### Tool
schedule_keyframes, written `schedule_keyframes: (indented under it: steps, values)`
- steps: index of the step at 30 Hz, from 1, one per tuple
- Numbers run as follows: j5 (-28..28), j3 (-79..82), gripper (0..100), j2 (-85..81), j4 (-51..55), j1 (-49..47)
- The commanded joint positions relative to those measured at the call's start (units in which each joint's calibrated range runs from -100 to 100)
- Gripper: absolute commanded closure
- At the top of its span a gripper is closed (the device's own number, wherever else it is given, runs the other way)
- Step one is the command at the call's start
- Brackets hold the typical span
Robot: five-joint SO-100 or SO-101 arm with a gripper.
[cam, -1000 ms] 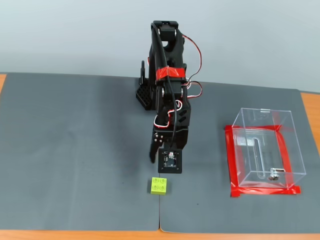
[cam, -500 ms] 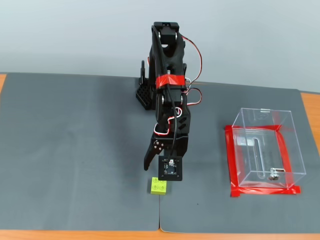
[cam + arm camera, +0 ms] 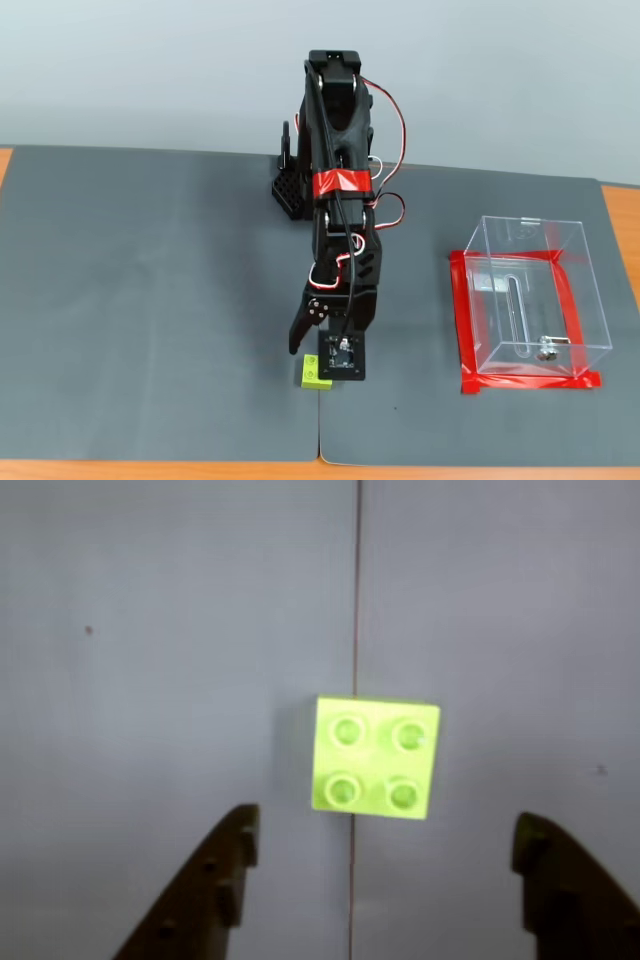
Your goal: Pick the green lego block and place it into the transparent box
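1. None of the task is finished: the green lego block [image 3: 375,757] lies studs-up on the grey mat on the bench [image 3: 150,300], across a seam between mats.
2. In the wrist view the gripper [image 3: 390,880] hangs above the block, spread wide and holding nothing, its fingers either side of it.
3. Lowering, closing, lifting and carrying remain.
4. Well off to the right in the fixed view, the transparent box [image 3: 527,300] has no block in it.

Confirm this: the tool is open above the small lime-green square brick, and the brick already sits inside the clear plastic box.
Not quite. The tool is open above the small lime-green square brick, but the brick lies on the grey mat, on the seam between two sheets, well apart from the clear plastic box. The fixed view shows this.
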Motion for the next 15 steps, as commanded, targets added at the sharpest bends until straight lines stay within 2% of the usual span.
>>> schedule_keyframes:
  steps: [1,15]
  values:
    - [-0.7,-4.4,71,1.4,-0.8,-1.3]
    - [-0.6,-5.5,70,5.1,-0.8,-1.7]
